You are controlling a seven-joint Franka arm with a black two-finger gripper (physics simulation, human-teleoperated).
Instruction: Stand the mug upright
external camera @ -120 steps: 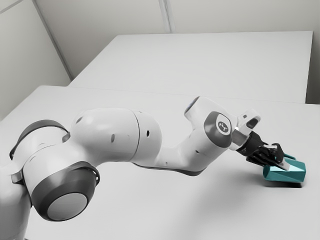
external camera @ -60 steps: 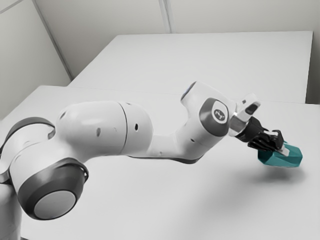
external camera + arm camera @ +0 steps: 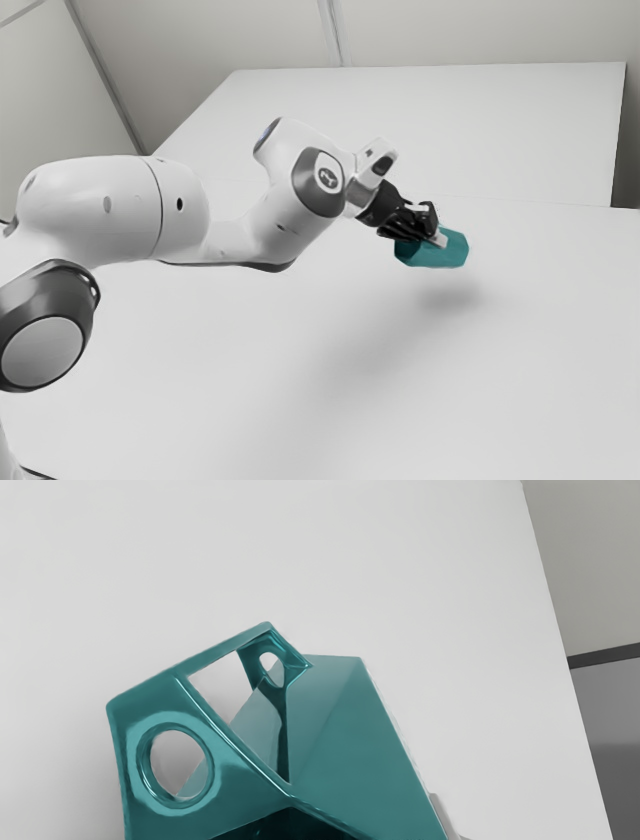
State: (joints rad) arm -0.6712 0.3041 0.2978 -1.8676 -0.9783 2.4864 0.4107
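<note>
Right of centre in the exterior view, the hand [image 3: 433,240] grips the mug [image 3: 453,251] above the counter [image 3: 540,380]. The mug's long axis runs nearly level (its mouth seemingly back toward the hand); standing it up would need that axis vertical, mouth uppermost.

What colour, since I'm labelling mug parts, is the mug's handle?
The handle is teal; the wrist view shows it best.
</note>
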